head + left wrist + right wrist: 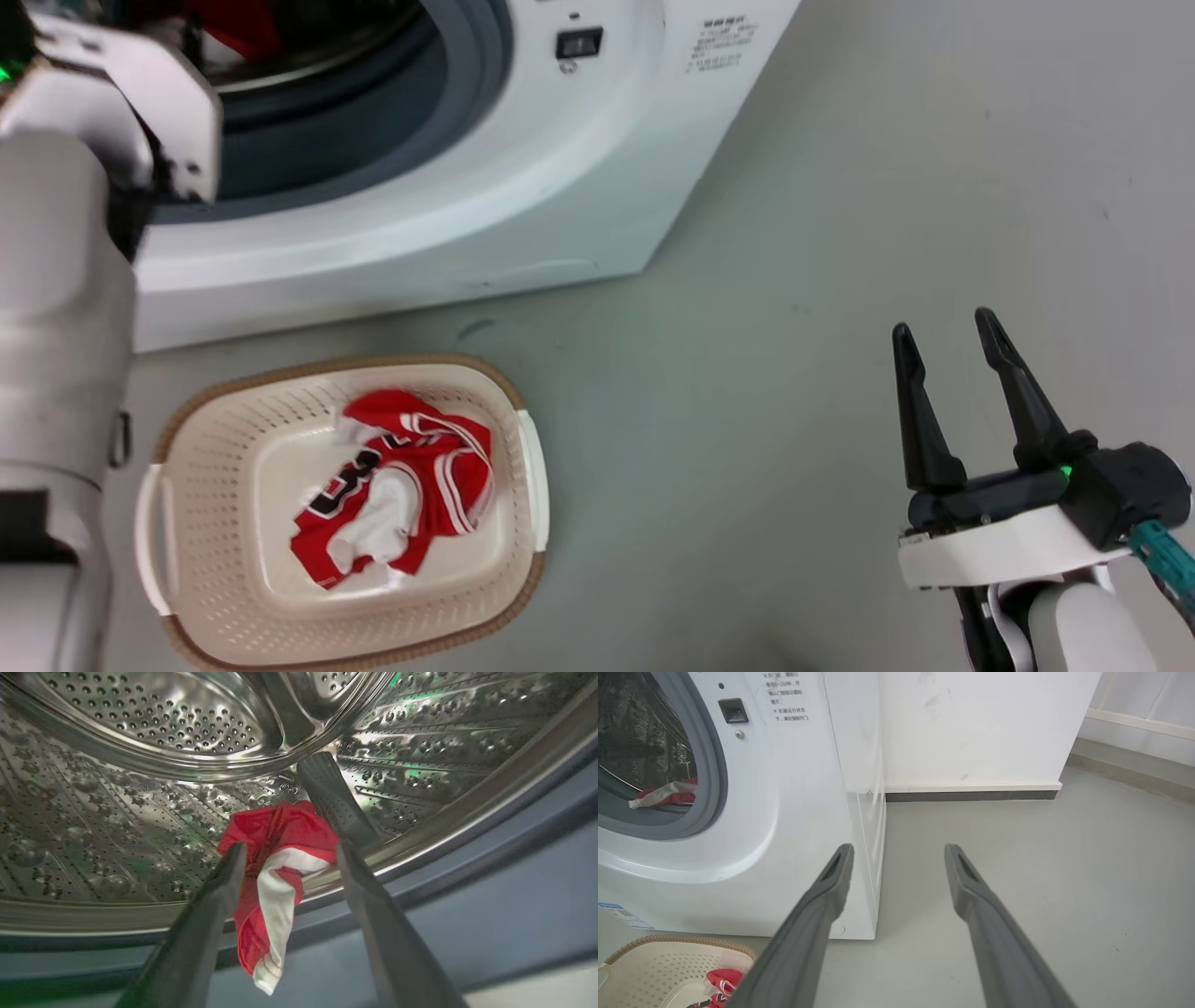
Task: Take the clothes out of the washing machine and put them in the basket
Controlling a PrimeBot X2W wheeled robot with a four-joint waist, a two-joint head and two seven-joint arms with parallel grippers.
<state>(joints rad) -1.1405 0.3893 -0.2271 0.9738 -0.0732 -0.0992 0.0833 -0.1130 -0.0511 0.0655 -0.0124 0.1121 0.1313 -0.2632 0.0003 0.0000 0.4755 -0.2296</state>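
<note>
Inside the shiny drum [117, 826] of the washing machine [523, 187], a red and white cloth [280, 830] lies bunched up at the front edge. One end of it hangs down over the grey rubber ring [467, 914] at the door hole. The left gripper [290, 847] is right there. Its two dark fingers are spread apart, one on each side of the cloth, and they are not squeezing it (the left finger looks like it just touches the edge of the cloth). From the head view, the pale left arm [56, 280] reaches up into the round hole of the machine. The basket [187, 439] sits on the grey floor [747, 420] just in front of the machine. A red jersey [392, 485] with white stripes and black letters lies crumpled in the bottom of it. The right gripper [943, 322] is well away from the basket, off to the right side, above the bare floor. Its fingers are spread apart too, and they hold nothing. From its wrist view the fingers point past the corner of the machine, toward a white wall [971, 728].
</note>
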